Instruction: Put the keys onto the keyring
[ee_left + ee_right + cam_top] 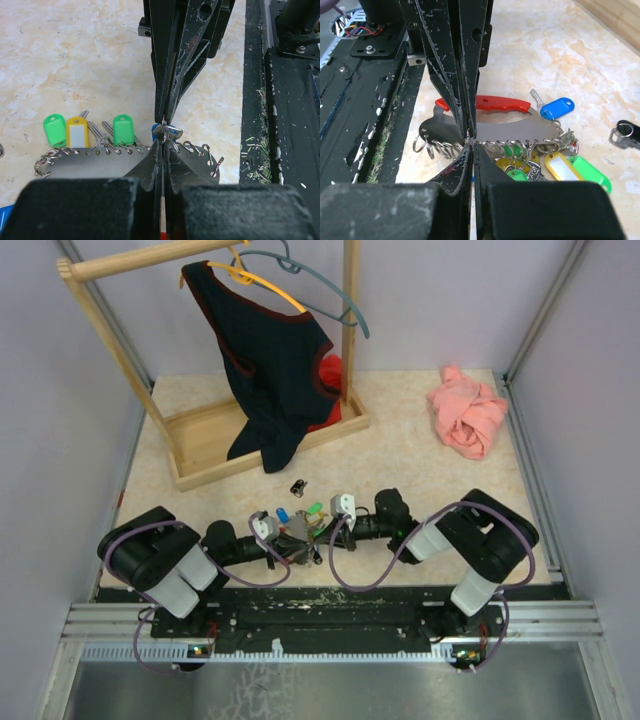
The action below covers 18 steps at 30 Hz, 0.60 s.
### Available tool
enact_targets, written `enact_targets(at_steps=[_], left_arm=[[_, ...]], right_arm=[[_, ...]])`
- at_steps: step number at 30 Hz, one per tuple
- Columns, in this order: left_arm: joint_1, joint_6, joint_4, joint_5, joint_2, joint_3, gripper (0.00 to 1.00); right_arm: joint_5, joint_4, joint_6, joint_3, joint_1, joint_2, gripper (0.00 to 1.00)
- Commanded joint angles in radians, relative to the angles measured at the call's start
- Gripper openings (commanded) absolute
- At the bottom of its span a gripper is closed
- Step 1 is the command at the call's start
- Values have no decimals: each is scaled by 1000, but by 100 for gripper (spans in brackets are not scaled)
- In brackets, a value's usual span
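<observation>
Left claw [162, 145]: closed, fingers pressed together, tips at the ringed edge of the keyring; whether it pinches a ring I cannot tell.
Right claw [471, 146]: closed as well, tips against the same edge, meeting the left claw tip to tip from the opposite side.
Keyring [510, 122]: a flat grey metal plate with a red handle [502, 103] and a row of small wire rings along one edge; it lies on the worktop [60, 60] between the two arms, near the front.
Keys [123, 131]: small silvery keys with green, yellow and blue plastic heads, fanned out along the plate's ringed edge and lying flat on the worktop.
Between the tips: a small silvery piece beside a blue head [167, 131], too small to identify.
Black fob [625, 134]: lies alone, apart from the cluster.
Rack [200, 440]: wooden, at the back left, with a dark garment [275, 360] on a hanger.
Pink cloth [468, 412]: crumpled at the back right.
</observation>
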Motion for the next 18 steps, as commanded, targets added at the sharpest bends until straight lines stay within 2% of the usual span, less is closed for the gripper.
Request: enact_targets(at_steps=[1,18], left_arm=[[4,-7,272,-2,-18,-33,1],[4,-5,272,-4,-17,-35,1]], right_arm=[[10,-24,-37,-7,-6,-69,0],[18,-25,-37,-27,-9,-82,0]])
